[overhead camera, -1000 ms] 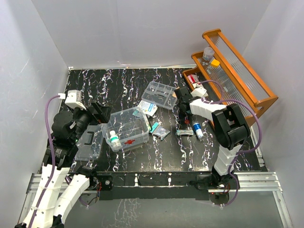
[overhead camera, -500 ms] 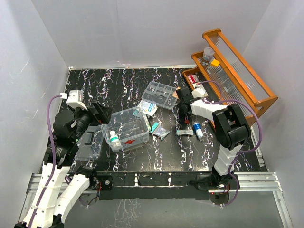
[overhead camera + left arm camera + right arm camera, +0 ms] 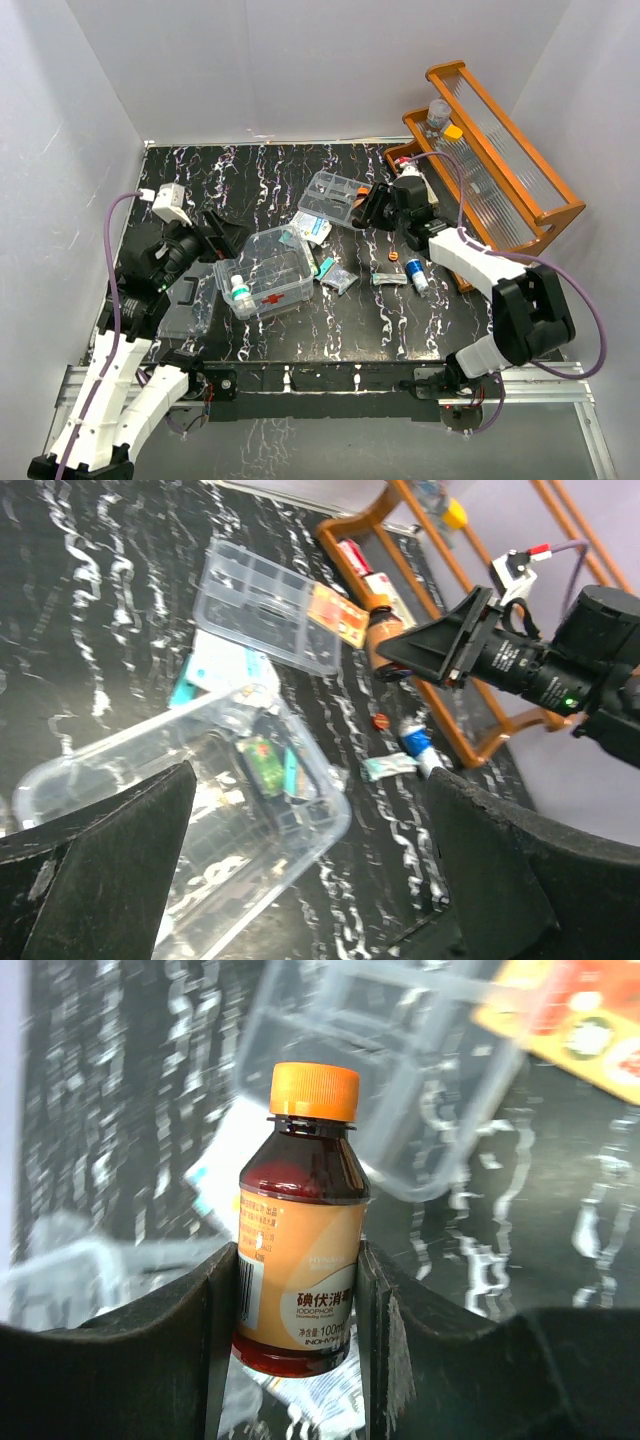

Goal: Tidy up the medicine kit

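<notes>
Above mid-desk [image 3: 250, 175], right hand [image 3: 298, 1300] clamped on orange-capped iodophor bottle [image 3: 303, 1210]; left hand [image 3: 300, 880] fingers apart, beside medicine kit [image 3: 270, 268]. It sits lidless, desk centre-left, red cross facing front; small white bottle [image 3: 238, 291] inside.

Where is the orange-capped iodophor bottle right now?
The iodophor bottle is clamped in the right hand; in the top view, right of centre, between the clear divider tray and the wooden rack.
</notes>
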You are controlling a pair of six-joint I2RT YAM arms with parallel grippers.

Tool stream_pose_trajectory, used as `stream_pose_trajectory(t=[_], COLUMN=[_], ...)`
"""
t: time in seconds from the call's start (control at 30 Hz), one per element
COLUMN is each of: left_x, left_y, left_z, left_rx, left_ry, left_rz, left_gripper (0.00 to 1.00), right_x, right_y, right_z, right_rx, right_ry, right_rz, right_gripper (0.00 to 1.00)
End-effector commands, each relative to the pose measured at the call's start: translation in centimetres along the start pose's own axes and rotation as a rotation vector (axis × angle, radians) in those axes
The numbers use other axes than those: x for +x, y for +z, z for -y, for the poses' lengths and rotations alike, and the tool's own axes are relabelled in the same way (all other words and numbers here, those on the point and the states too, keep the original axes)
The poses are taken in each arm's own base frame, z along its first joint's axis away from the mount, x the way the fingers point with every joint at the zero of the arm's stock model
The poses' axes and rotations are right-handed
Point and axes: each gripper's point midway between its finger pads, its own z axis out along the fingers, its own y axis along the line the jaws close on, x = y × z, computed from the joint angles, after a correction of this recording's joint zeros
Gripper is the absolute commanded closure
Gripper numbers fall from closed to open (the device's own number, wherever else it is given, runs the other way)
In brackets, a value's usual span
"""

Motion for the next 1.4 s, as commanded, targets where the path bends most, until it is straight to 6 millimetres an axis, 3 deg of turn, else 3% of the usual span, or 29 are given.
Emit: stream_pose_trajectory(t=[0.0, 0.2, 0.37, 0.57, 0.9, 1.37], left_x=[-0.3, 0.7, 2.2, 4.7, 6.1, 6.8], left_y=[0.2, 1.3, 2.1, 3.1, 4.2, 3.9], left_z=[3.9, 5.5, 4.4, 2.0, 1.6, 0.8], left_rx=[0.162, 0.225, 0.193, 0.092, 0.121, 0.089], left_ry=[-0.167, -0.341, -0.393, -0.437, -0.447, -0.44], left_rz=[-0.051, -0.154, -0.184, -0.22, -0.249, -0.245], left_gripper=[0.01, 0.02, 0.04, 0.06, 0.19, 0.64], right_x=[-0.7, 2.4, 5.1, 7.1, 9.4, 10.9], right_y=[-4.7, -9.4, -10.8, -11.6, -11.7, -10.1], right_z=[-8.8, -16.0, -20.7, -24.2, -27.1, -28.2], right_rx=[-0.469, -0.742, -0.866, -0.969, -1.044, -1.038], right_ry=[-0.149, -0.291, -0.327, -0.328, -0.324, -0.292], right_rz=[0.013, -0.015, -0.05, -0.088, -0.14, -0.219], right_gripper=[0.65, 0.65, 0.64, 0.64, 0.62, 0.53])
